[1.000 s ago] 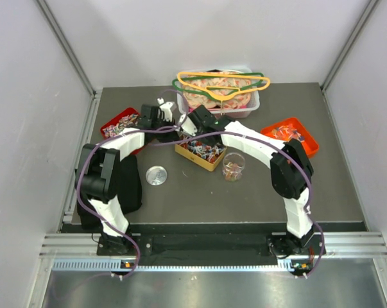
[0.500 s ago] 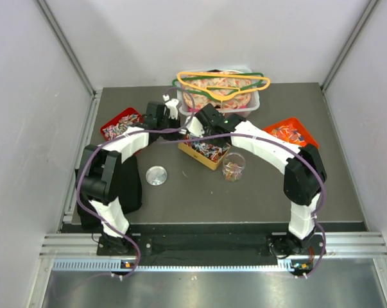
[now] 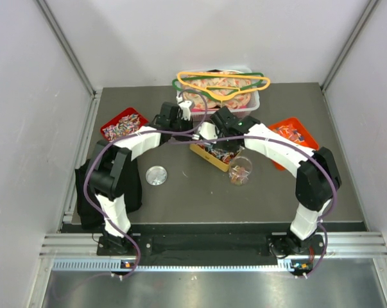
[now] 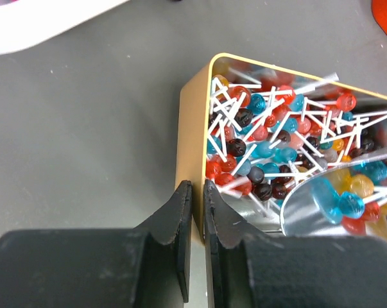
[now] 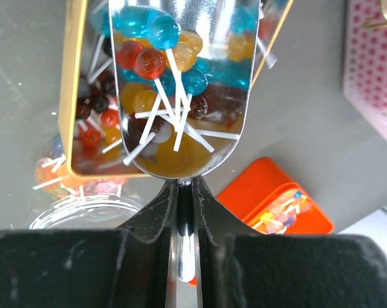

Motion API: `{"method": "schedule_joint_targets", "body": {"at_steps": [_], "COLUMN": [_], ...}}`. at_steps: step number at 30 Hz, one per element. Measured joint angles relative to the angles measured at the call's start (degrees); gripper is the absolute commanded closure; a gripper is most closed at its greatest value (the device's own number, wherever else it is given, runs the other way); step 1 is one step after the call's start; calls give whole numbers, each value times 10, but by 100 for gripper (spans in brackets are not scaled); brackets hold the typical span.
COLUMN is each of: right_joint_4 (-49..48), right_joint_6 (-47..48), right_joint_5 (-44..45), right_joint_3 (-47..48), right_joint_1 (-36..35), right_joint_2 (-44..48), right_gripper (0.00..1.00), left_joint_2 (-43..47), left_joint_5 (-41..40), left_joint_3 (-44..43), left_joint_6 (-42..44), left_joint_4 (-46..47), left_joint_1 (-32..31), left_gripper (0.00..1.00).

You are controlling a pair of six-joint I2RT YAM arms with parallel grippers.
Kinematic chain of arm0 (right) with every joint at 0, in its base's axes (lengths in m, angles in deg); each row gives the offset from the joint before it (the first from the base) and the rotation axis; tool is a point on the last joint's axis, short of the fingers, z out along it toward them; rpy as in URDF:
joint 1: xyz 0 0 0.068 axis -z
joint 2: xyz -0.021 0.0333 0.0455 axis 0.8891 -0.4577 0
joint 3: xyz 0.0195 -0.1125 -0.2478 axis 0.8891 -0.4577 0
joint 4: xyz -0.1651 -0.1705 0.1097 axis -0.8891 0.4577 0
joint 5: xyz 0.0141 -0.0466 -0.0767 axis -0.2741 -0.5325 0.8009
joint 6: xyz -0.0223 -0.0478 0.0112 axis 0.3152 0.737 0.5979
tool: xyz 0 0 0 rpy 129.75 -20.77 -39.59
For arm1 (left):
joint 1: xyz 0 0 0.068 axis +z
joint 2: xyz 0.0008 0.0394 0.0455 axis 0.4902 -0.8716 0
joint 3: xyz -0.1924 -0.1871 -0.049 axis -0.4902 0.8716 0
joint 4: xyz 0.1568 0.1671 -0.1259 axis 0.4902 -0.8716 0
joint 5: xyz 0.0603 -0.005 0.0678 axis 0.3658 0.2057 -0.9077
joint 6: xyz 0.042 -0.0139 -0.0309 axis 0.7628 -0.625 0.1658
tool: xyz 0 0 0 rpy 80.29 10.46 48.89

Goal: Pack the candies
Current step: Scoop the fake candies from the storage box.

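The candies are lollipops with white sticks in mixed colours, heaped in a gold tin (image 3: pixel 209 156) at mid-table. In the left wrist view my left gripper (image 4: pixel 197 186) is shut on the tin's near wall (image 4: pixel 192 128), with the candies (image 4: pixel 270 141) just beyond. My right gripper (image 5: pixel 186 183) is shut on the handle (image 5: pixel 185 256) of a metal scoop (image 5: pixel 180 135), which holds several candies (image 5: pixel 158 58) above the tin (image 5: pixel 73 96). A clear jar (image 3: pixel 240 170) with a few candies inside stands beside the tin. From above, my left gripper is at the tin's far-left end.
A round metal lid (image 3: pixel 156 175) lies left of the tin. A red tray (image 3: pixel 120 124) of sweets sits at the left, an orange tray (image 3: pixel 289 133) at the right. A white bin (image 3: pixel 220 102) topped with coloured hangers stands at the back.
Both arms have swung to the right, and the gold tin and the jar have shifted right with them. The right elbow has moved outward.
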Motion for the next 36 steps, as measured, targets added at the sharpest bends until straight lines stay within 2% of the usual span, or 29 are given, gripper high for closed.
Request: {"method": "schedule_joint_targets", "body": {"at_steps": [14,21,24,25,26,31,36], "right_joint_4": [7,13,20,21,20,21,12], "right_joint_6": [13,26,30,32,34,44,45], "right_joint_5": [-37,-56,-59,-61,-62,-66,-65], "right_joint_3": [-11,-29,-31,-31,-34,-35,-39], "right_joint_1": [28,48,53,54,55,58,59], "right_joint_2": [1,13,17,18,18,19,21], "right_gripper": [100,100,100,100,100,100,100], "left_joint_2": [-34,-51,-54,-54,-54,-53,-53], "left_joint_5": [-62,-77,-77,-77,-77,-72,-71], "left_joint_3": [-37,-48,-49,-50,-50,-51,-51], "left_joint_6": [0,-3,-6,-6,-6,-4,3], "left_joint_4": [24,34,34,34,34,44,46], "left_joint_1": [-9,-25,-30,-31,-31,-33,-33], "left_gripper": [100,97,86,76,74,65,64]}}
